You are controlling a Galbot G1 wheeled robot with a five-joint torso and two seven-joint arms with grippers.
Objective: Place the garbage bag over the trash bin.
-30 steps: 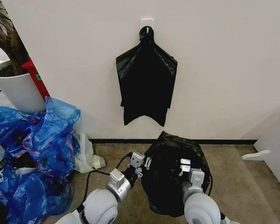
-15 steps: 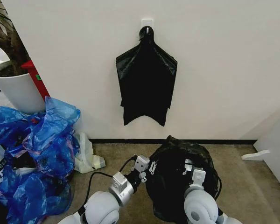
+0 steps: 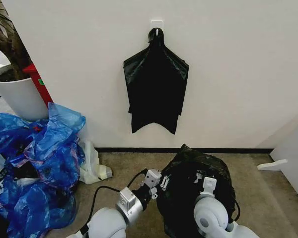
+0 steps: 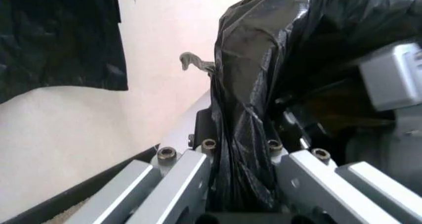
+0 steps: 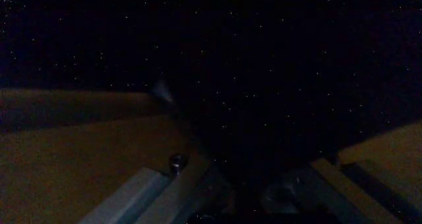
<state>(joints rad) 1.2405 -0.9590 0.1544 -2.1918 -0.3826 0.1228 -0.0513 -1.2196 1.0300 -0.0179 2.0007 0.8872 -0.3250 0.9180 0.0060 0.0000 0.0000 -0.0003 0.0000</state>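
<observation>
The garbage bag, glossy wrinkled black film, bulges up from the carpet near the wall, between my two arms. My left gripper is at the bag's left edge. In the left wrist view it is shut on a gathered fold of the garbage bag. My right gripper presses into the upper right of the bag, and the film drapes around it. The right wrist view is dark, under black film. The trash bin is hidden.
A flat black bundle hangs from a wall hook straight ahead. Blue plastic bags pile up at the left, beside a big white plant pot. A crumpled whitish bag lies by the baseboard. A white part sticks out at the right.
Both grippers and the garbage bag have shifted to the right and a little toward me. The bag's bulge now stands farther right than a second ago.
</observation>
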